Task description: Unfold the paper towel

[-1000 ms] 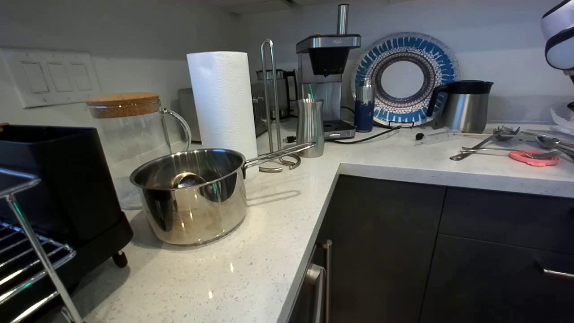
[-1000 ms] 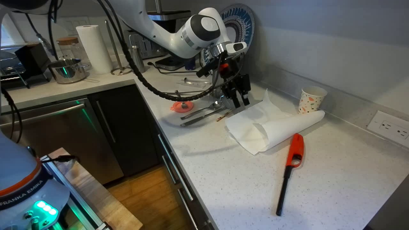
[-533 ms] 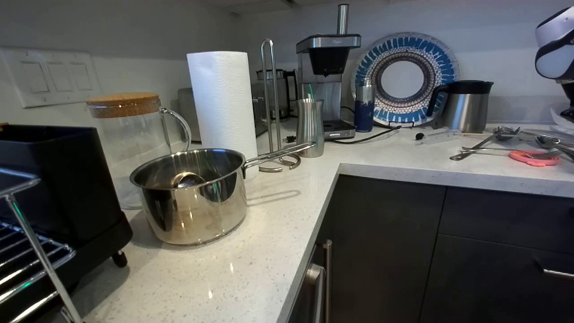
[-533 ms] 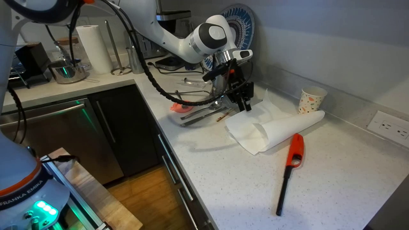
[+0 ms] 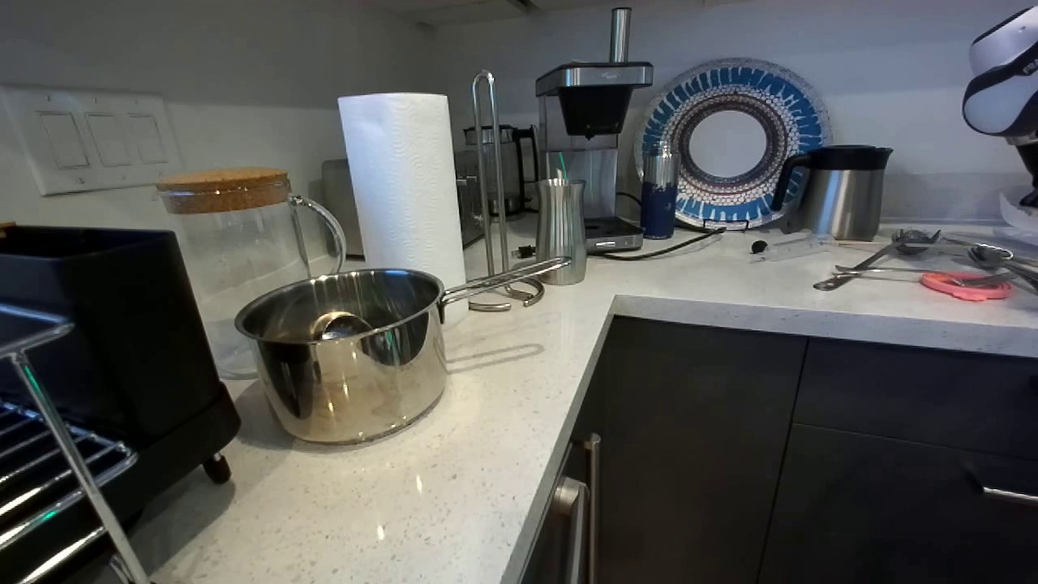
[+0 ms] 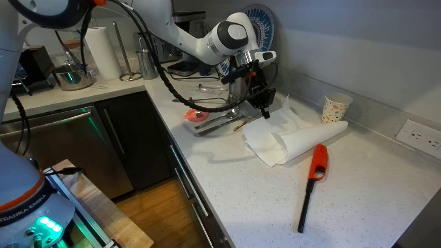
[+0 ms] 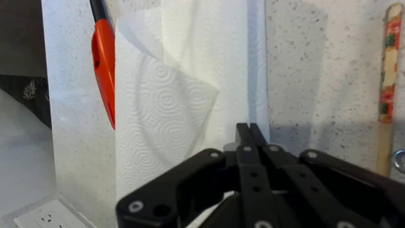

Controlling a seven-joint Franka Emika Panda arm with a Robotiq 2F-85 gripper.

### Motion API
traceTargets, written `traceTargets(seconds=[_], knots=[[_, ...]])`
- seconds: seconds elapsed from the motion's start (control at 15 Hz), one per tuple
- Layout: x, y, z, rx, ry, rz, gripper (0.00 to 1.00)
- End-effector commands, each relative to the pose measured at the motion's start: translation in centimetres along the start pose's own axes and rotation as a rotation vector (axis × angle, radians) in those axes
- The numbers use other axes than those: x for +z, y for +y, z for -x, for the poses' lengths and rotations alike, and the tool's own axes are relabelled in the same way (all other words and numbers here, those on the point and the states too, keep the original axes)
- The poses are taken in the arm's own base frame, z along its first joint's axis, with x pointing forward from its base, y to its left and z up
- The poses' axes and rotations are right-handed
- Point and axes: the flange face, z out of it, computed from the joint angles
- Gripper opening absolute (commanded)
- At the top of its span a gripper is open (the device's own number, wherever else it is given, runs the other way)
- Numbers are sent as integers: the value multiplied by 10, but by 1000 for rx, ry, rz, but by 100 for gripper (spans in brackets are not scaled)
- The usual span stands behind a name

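Observation:
The white paper towel (image 6: 263, 132) lies creased on the counter, its side toward the wall curled over into a loose roll. In the wrist view the paper towel (image 7: 164, 101) fills the middle, with a folded-over corner and a raised crease along its right edge. My gripper (image 7: 249, 125) has its fingertips together right at that crease, seemingly pinching it; the pinched bit is hidden. An exterior view shows the gripper (image 6: 266, 116) tilted down onto the far side of the sheet. Only a sliver of the paper towel (image 5: 1018, 231) shows at another exterior view's right edge.
A red lighter (image 6: 318, 163) lies close to the rolled side. A patterned paper cup (image 6: 336, 107) stands behind it by the wall. Several metal utensils (image 6: 220, 125), a pink flat item (image 6: 196, 115) and a decorated wooden stick (image 7: 389, 79) lie on the towel's other side.
The gripper has come down onto the sheet's far side and its fingers have drawn together. In the last half second the towel has shifted slightly toward the gripper.

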Motion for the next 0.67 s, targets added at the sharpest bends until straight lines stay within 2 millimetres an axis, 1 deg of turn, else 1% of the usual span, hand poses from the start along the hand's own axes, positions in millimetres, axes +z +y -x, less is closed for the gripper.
traceTargets(seconds=[0.0,0.4,0.6], knots=[[-21,16,16,1,-18,-58,0],[-74,46,53,11,124,-109,0],[-94,60,75,-13,205,-142,0]])
